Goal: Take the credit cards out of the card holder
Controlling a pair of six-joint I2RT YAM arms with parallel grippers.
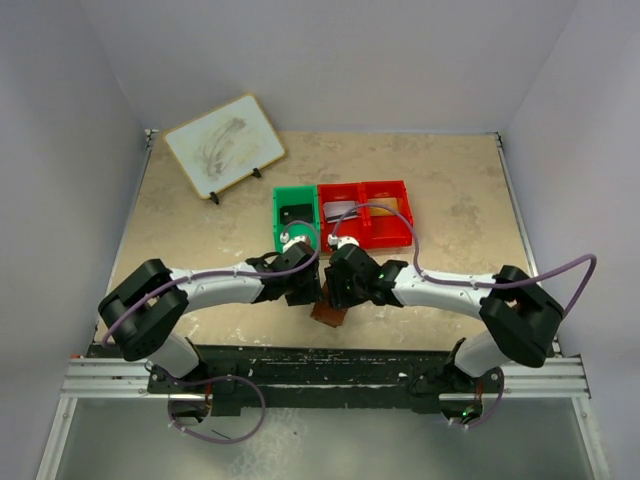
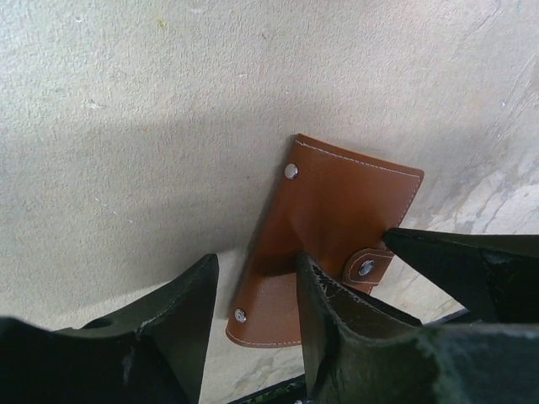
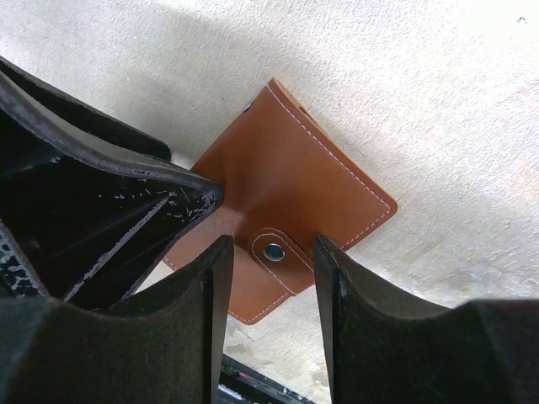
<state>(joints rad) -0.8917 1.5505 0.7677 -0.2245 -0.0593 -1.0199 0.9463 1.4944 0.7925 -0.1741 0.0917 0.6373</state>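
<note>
Top external view shows the card holder [image 1: 330, 312] lying shut on the desk [image 1: 200, 220] close to its near edge, wedged between the left claw [image 1: 300, 290] and the right claw [image 1: 345, 285]. Both claws are released, holding nothing. The right one's jaws stand apart on either side of the snap tab [image 2: 368, 268]. One left finger sits over the leather near the fold and the other over bare desk. The main risk seems to be crowding, because the two claws nearly touch above the holder and a closing move by either could knock the other. If the right claw pinches the tab while the left is not bearing down firmly, the whole holder would probably lift or skid rather than unsnap. With the desk's edge so near, a skid could send it off. A slightly offset grip could also seize the flap beneath the tab, so the snap would not release. No cards can be seen yet.
</note>
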